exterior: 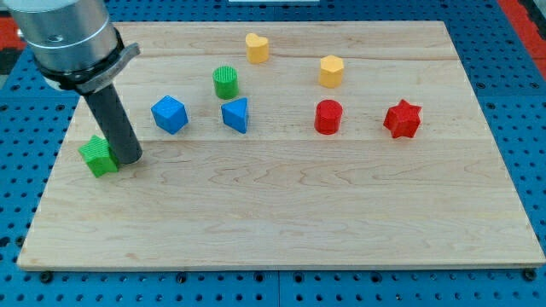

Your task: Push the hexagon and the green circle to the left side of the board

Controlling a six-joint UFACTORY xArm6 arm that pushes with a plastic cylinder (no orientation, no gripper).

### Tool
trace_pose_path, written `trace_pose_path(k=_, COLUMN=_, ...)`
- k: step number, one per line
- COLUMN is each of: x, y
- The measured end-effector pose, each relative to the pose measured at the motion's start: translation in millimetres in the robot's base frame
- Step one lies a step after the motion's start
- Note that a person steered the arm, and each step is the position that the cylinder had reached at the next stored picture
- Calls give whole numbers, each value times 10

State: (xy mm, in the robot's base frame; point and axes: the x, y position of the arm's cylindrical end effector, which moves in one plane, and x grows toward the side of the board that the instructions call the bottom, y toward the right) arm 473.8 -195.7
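The yellow hexagon (pixel 332 71) sits at the view's upper right of centre. The green circle (pixel 225 82) stands at the upper middle-left. My tip (pixel 130 158) rests on the board at the view's left, touching the right side of a green star-like block (pixel 100 156). The tip is well left of and below the green circle, and far left of the hexagon.
A blue cube (pixel 169 114) and a blue triangle (pixel 235 114) lie below the green circle. A yellow heart (pixel 257 48) is at the top. A red cylinder (pixel 328 117) and a red star (pixel 402 119) sit at the right. The wooden board (pixel 281 222) lies on blue pegboard.
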Motion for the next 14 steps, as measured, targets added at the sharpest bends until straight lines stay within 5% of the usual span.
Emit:
trace_pose_path(k=2, x=57, y=-210)
trace_pose_path(k=6, x=75, y=4553)
trace_pose_path(k=7, x=-515, y=4761)
trace_pose_path(k=9, x=-1535, y=3920)
trace_pose_path(k=12, x=-2282, y=3644)
trace_pose_path(k=14, x=-2296, y=4150)
